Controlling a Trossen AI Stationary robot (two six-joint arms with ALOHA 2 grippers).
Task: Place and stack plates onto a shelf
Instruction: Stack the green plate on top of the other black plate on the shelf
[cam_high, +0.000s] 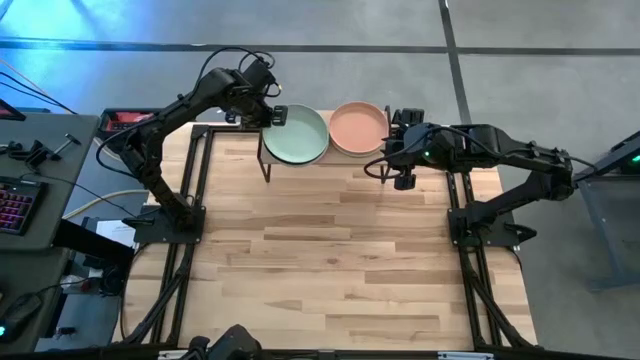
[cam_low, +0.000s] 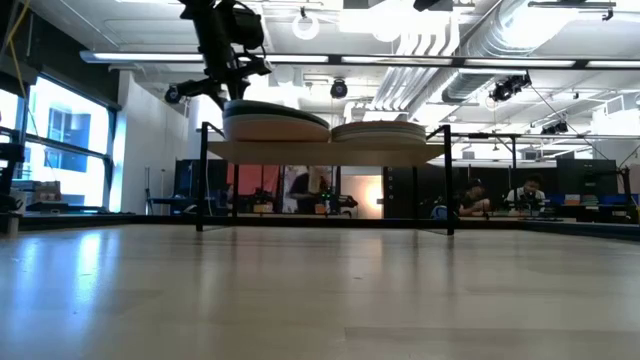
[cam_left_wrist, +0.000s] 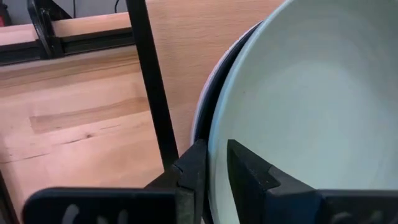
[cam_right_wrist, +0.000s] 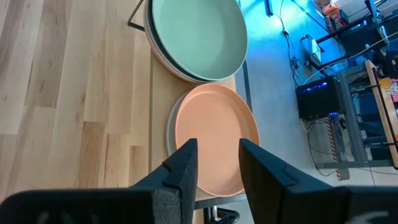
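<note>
From my station I see the wooden table (cam_high: 330, 250) mostly bare, with the shelf (cam_high: 268, 152) standing at its far edge. On the shelf sit two stacks of plates side by side, touching or nearly so: one topped by the pale green plate (cam_high: 295, 133) on the left arm's side, the other topped by the peach plate (cam_high: 358, 128) on the right arm's side. In the low view the right stack rests level on the shelf top, but the green plate on the left stack is tilted, its left side raised.

My left gripper (cam_high: 272, 116) is at the far-left rim of the green plate; the wrist camera shows its fingers (cam_left_wrist: 193, 174) closed around that rim, one on each side, so it is grasping the plate.

My right gripper (cam_high: 402, 178) hangs just off the shelf's right end, near the peach plate, fingers (cam_right_wrist: 184, 163) parted and holding nothing.
</note>
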